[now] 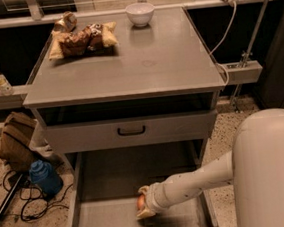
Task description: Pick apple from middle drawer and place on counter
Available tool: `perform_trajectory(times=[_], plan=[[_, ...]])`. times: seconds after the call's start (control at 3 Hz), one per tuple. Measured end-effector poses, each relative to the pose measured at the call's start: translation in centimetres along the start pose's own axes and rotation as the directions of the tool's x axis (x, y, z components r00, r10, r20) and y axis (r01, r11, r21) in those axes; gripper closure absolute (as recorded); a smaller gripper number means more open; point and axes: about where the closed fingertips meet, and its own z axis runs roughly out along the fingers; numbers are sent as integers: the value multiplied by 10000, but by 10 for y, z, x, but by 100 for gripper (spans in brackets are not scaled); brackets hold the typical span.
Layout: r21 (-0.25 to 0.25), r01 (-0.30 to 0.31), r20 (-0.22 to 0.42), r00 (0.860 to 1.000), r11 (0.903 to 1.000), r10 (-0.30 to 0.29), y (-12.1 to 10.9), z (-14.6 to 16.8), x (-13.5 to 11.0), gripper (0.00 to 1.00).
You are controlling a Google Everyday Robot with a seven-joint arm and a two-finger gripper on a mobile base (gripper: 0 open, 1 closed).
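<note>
Grasp stage. Found gripper [143,202] closed around apple [139,202] at near centre of middle drawer [105,223]. Judged next: needed lift clear, then carry far to counter [142,67].

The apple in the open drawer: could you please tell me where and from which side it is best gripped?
Grip the apple across its round middle, probably coming from the picture's right, where the gripper sits at it. The apple lies on the flat floor of the middle drawer, with bare floor in front of and behind it.
</note>
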Motion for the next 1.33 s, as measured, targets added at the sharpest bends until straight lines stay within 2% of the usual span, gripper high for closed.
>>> perform_trajectory(times=[0.33, 0.67, 1.0, 1.33], plan=[[279, 172, 69, 9998, 9995, -174, -5, -33, -15, 88], [708, 415, 241, 9988, 9966, -433, -4, -93, -48, 100], [1167, 768, 281, 9964, 9902, -806, -15, -117, -67, 100], [1170, 780, 225, 9964, 9901, -812, -15, -119, -69, 100]])
